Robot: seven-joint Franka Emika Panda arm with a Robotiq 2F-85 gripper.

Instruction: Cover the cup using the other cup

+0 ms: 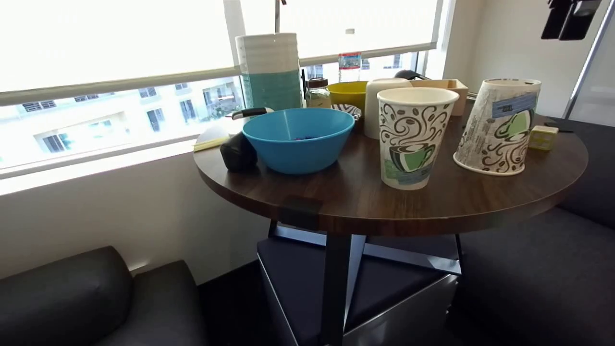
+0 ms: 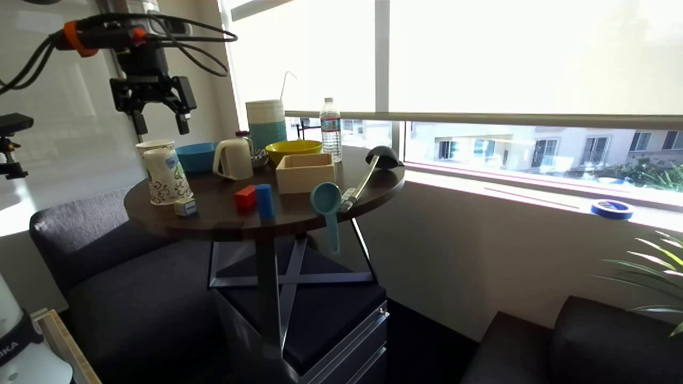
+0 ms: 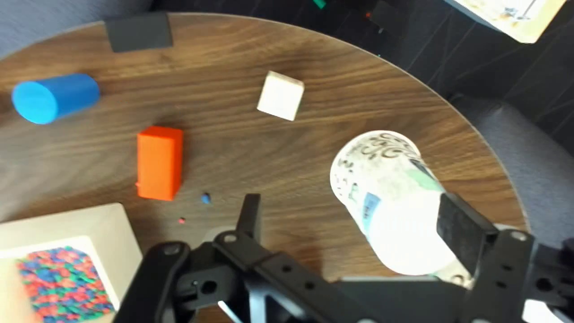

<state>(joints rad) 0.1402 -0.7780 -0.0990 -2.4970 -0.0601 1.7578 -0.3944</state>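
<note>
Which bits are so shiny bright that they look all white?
In both exterior views, the window shades glare almost pure white; in an exterior view, the windowsill is washed out too; in the wrist view, the upside-down cup has a bottom so bright that no detail shows there.

Rnd tbl: blue bowl, upright cup, 2nd cup (upside dn).

Paper cups, wood-grain tabletop, smooth blue plastic bowl
</note>
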